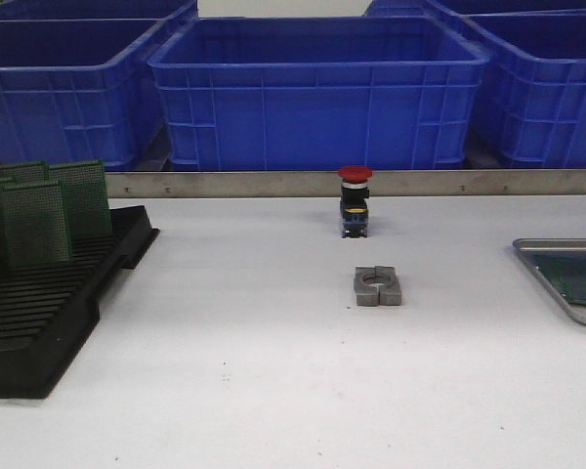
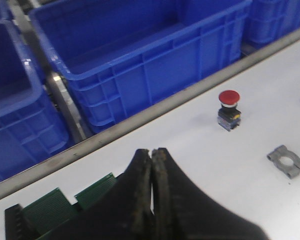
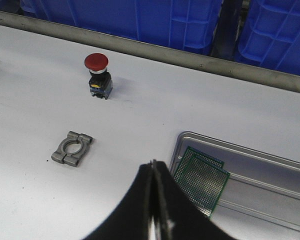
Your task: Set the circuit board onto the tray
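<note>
Left tool (image 2: 151, 165) clenched, empty, right above boards (image 1: 39, 220) standing in rack (image 1: 39, 322); right tool (image 3: 154, 192) clenched, empty, near tray (image 3: 250, 155).

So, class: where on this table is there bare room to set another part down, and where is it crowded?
Free: the white tabletop between the black slotted rack and grey clamp block, and between that block and the tray. Crowded: the rack's back, with a few green boards, and the tray's near end, holding circuit boards.
</note>
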You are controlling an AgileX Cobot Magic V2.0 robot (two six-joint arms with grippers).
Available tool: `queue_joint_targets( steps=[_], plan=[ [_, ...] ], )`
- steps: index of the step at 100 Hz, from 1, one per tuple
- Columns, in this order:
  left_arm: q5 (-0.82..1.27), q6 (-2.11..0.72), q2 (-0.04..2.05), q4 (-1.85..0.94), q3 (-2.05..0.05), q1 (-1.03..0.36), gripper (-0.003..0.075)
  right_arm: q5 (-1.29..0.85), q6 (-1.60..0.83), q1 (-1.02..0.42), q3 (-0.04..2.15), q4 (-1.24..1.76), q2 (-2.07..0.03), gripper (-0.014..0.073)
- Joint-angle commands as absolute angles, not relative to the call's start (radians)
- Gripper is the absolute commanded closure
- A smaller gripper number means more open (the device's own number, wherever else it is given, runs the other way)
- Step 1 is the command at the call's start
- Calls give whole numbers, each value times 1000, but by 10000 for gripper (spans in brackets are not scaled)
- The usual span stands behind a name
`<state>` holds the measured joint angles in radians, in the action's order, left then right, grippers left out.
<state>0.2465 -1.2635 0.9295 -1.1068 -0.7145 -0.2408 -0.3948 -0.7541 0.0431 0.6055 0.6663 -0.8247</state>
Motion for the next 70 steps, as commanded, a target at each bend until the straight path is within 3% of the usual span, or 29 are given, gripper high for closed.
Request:
queue_joint_targets(
  steps=[1,39,70],
  plan=[
    [129,-1251,832,-1192,-668,-239,741,-312,-768,39,578,686,-725,653],
    [66,-1251,435,-1278,-374,-239,741,-357,-768,39,376,686,-285,653],
    [68,-1251,289,-1291,-277,-239,741,-396,-768,39,342,686,-172,653]
  ],
)
